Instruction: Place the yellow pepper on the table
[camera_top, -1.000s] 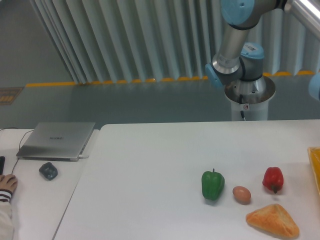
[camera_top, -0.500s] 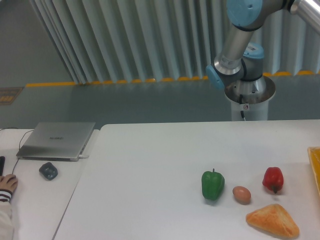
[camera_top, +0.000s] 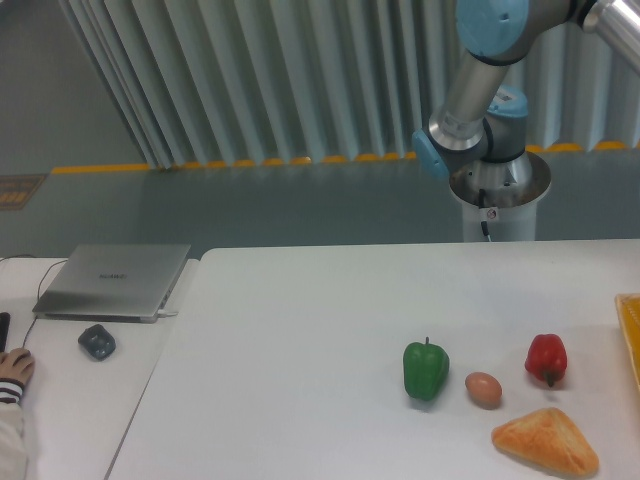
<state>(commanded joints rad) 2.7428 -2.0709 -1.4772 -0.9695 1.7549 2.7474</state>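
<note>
Nearest the camera, a wedge of bread (camera_top: 545, 441) is lying at the front right of the table (camera_top: 300, 330). Just behind it an egg (camera_top: 483, 389) is sitting between a green pepper (camera_top: 425, 370) and a red pepper (camera_top: 546, 358), all three near one another but apart. At the right edge, a sliver of something yellow-orange (camera_top: 630, 335) is showing; it looks like the rim of a tray or basket, too cropped to tell.

The yellow pepper is not showing anywhere in view. It may be lying in that cropped yellow thing or beyond the frame, so the task looks barely begun: the pepper is yet to be fetched and set down on the white top.

On the adjoining desk to the left, a sleeved hand (camera_top: 14, 368) is resting at the edge, with a mouse (camera_top: 97, 342) and a closed laptop (camera_top: 115, 282) behind it.

Farthest back, the arm (camera_top: 478, 95) is rising from its base (camera_top: 497, 195) and leaving the frame at the top right. The pincer is out of view, so its state cannot be told. The middle of the table is offering plenty of room; the food cluster is the only thing to steer around.
</note>
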